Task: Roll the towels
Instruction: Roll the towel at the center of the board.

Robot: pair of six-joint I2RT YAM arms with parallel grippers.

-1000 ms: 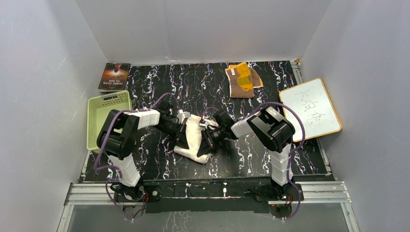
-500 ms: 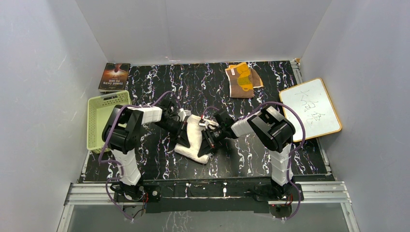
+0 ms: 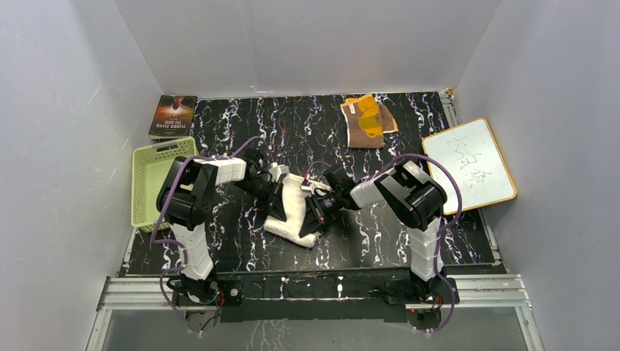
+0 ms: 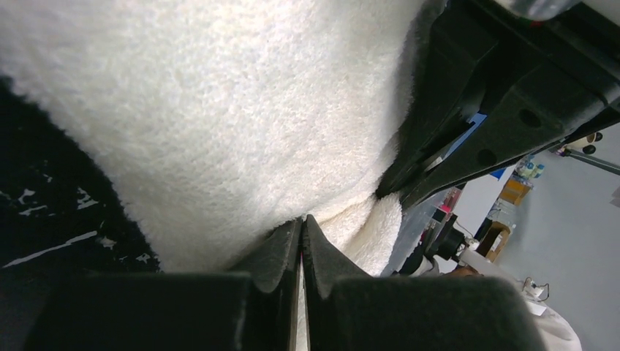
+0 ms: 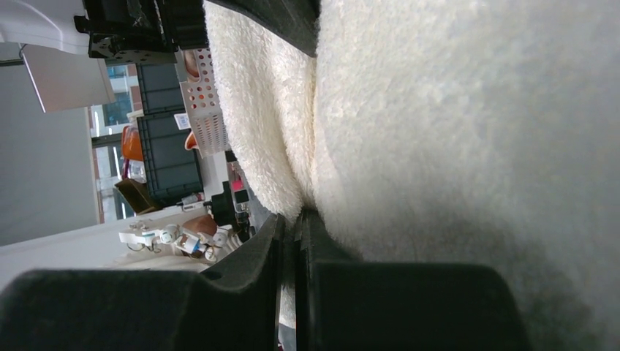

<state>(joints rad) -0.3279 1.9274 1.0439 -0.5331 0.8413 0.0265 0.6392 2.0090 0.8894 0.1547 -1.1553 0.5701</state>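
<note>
The left end effector (image 3: 281,194) and right end effector (image 3: 314,208) cover both flanks of the white towel (image 3: 291,219) between them. In the wrist views its edges are cut off.

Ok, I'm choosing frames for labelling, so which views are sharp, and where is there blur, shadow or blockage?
Top external: evenly lit and sharp, though the left gripper and right gripper hide part of the cream towel. Left wrist: towel pile crisp, own fingers dark and soft at the bottom. Right wrist: towel blurred, shaded toward the lower right; fingers a dark out-of-focus mass.
</note>
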